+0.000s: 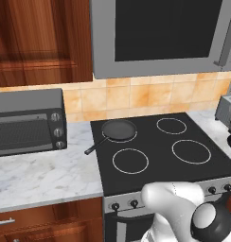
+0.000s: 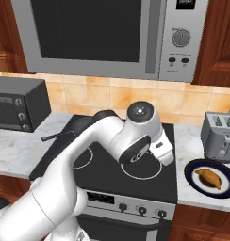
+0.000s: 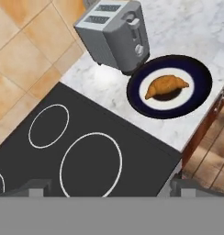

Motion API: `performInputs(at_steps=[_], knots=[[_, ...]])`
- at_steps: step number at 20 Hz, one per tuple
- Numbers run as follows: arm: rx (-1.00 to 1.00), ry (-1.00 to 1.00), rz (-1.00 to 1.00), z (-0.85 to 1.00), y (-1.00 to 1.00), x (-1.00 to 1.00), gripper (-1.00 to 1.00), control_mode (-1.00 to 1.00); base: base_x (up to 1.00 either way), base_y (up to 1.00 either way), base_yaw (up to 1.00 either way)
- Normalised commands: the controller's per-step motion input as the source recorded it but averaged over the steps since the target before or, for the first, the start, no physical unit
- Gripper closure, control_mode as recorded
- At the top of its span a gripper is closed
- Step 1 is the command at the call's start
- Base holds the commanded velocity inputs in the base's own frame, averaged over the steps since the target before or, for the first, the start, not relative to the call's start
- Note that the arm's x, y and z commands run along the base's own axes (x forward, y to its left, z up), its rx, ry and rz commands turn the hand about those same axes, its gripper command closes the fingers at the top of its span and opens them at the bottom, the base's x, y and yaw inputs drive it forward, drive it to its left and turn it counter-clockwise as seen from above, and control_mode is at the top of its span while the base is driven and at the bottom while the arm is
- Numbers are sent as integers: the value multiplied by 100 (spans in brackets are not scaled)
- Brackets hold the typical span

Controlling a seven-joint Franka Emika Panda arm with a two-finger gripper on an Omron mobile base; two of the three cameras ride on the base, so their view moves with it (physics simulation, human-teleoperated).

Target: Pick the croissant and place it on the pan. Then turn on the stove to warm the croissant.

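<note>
Marble desk [image 1: 37, 175] ran along a tiled wall under wooden cabinets, with the microwave [image 2: 107, 37] hung over the stove [image 1: 160, 146], whose black glass sat flush between the two stretches of desk. A grey toaster oven [image 1: 27, 120] stood to the stove's left, a silver toaster [image 3: 116, 36] to its right. The arm reached over the stove's front right burner, its hand turned toward the right-hand desk, probably lining up on the pastry. The pan [image 1: 119, 129] rested on the rear left burner, its bowl empty and its handle poking out over the desk edge, ready to receive. The dark plate [image 3: 196, 94] with its white inner disc lay just beside the toaster, holding the croissant [image 3: 166, 86] at its centre, untouched. The fingers [image 3: 38, 188] were spread wide and held nothing, well apart from the croissant.
</note>
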Motion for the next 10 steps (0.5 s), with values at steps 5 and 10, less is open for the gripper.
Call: performInputs(at_steps=[5, 10], knots=[[10, 1, -30, -25, -41, 0, -100, -100, 0, 0, 0], [4, 2, -32, -32, -31, 0, -100, -100, 0, 0, 0]])
